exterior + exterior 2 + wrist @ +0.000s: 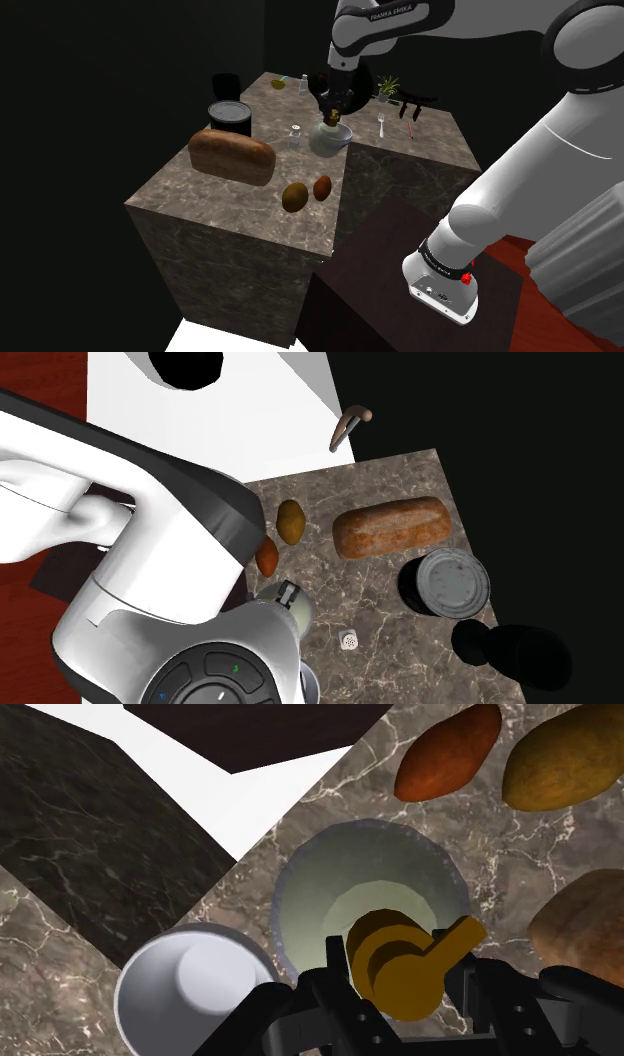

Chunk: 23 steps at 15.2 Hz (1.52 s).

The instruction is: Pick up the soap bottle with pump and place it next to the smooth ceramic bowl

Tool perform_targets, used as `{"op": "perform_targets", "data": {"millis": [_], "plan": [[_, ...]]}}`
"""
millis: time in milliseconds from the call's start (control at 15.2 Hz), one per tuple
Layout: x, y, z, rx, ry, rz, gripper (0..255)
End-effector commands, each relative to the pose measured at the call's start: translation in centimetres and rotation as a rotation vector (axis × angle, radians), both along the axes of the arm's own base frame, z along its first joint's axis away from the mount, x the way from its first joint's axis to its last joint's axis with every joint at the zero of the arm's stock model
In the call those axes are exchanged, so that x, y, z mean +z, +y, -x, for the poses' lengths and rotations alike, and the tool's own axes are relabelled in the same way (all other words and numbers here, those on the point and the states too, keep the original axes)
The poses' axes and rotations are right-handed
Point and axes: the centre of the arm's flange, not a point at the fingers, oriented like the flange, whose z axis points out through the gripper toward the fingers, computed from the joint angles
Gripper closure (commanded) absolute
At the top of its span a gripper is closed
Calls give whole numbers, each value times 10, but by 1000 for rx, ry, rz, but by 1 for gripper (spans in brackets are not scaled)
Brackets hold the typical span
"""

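**Gripper (403, 966) closed on the pump, bottle at the bowl**

We see the black fingers (332, 974) clasping the amber pump head (410, 959) of the soap bottle (340, 899). Its pale, squat body sits directly under the hand, and we cannot tell whether its base touches the counter (300, 814). Just beside it is the white bowl (190, 989), their edges close to meeting in the wrist view.

We judge this to be the placing step, since the bottle is already at the bowl's side. The next move calls for settling it upright on the marble, clear of the counter's nearby edge. Then the fingers must part without tipping it.

Farther out on the dark veined counter lie 2 potato-like shapes, a reddish lump (322, 187) and a yellow-brown lump (294, 197). With them are a bread loaf (232, 155), a dark can (230, 117), a small shaker (295, 135) and a fork (382, 124). Around the counter we see a black area, with white floor (220, 335) below.
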Motion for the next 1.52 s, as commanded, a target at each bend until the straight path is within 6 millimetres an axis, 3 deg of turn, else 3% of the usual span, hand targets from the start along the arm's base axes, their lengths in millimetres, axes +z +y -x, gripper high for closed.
{"op": "perform_targets", "data": {"millis": [0, 594, 1122, 1188, 1452], "plan": [[-10, 0, 0, 0, -1, 0, 255], [-60, 0, 0, 0, -1, 0, 255], [-60, 0, 0, 0, -1, 0, 255], [-60, 0, 0, 0, -1, 0, 0], [-60, 0, 0, 0, -1, 0, 0]]}}
